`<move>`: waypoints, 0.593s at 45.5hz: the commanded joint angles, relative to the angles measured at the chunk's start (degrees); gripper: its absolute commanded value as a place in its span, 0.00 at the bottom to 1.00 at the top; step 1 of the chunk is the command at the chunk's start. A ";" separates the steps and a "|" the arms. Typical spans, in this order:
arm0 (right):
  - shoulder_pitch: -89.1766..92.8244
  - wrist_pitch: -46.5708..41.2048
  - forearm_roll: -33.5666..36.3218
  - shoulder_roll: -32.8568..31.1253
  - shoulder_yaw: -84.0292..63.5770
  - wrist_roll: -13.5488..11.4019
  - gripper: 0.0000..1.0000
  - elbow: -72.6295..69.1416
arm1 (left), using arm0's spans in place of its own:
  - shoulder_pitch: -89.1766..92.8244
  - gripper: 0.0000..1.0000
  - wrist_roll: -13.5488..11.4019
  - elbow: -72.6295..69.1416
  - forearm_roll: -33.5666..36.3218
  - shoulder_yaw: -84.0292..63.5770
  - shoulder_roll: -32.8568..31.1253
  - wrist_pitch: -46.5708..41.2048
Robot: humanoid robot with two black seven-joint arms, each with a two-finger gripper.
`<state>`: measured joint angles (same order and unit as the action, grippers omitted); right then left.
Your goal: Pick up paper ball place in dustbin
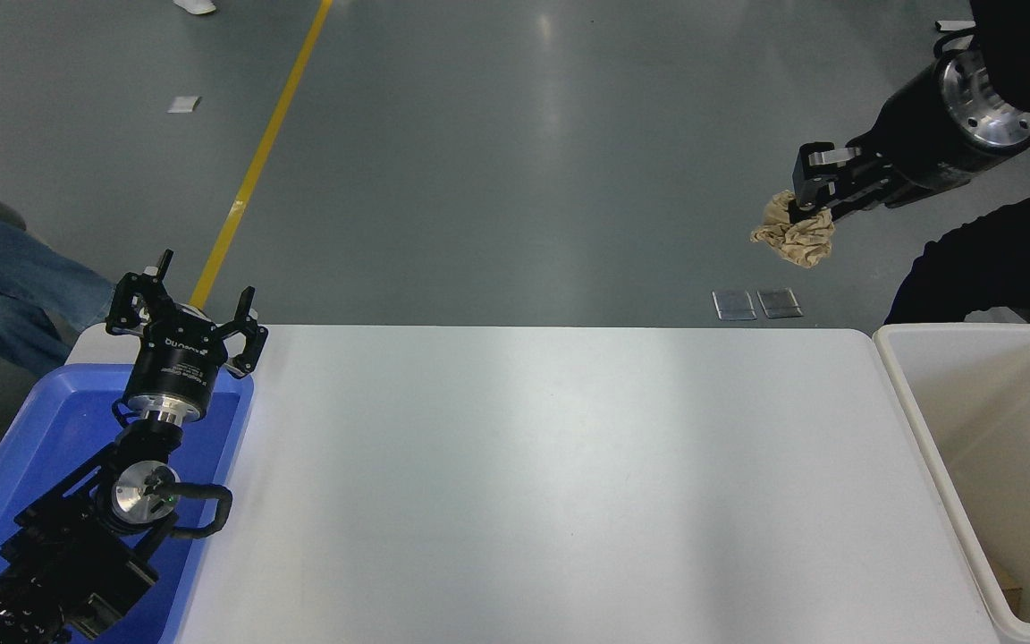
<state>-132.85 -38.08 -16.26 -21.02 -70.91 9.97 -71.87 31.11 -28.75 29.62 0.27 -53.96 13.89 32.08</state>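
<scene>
My right gripper [808, 191] comes in from the top right and is shut on the tan-brown paper ball [797, 236], which hangs high in the air above the table's far right corner. The cream-white dustbin [917, 429] stands at the table's right end, below and to the right of the ball. My left gripper [189, 309] is parked at the lower left with its fingers spread open and empty, above the blue tray.
A shallow blue tray [23, 447] lies at the table's left end under my left arm. A person's dark sleeve [998, 268] reaches in just behind the dustbin at the right. Another person's jeans-clad leg [14, 277] is at the far left.
</scene>
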 commanded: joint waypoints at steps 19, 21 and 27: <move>18.93 1.95 -2.64 -6.30 -0.45 -0.13 0.00 19.38 | 0.00 0.98 0.01 0.00 0.00 0.00 0.00 0.00; 21.56 2.04 -2.64 -7.36 -0.45 -0.13 0.00 22.81 | 0.00 0.98 0.01 0.00 0.00 0.00 0.00 0.00; 29.83 3.62 -1.94 -10.44 0.43 -0.13 0.00 32.13 | 0.00 0.98 0.01 0.09 0.00 0.00 0.00 0.00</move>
<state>-116.32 -36.30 -18.45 -26.53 -71.26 9.85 -55.26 31.11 -28.74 29.63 0.25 -53.97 13.88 32.06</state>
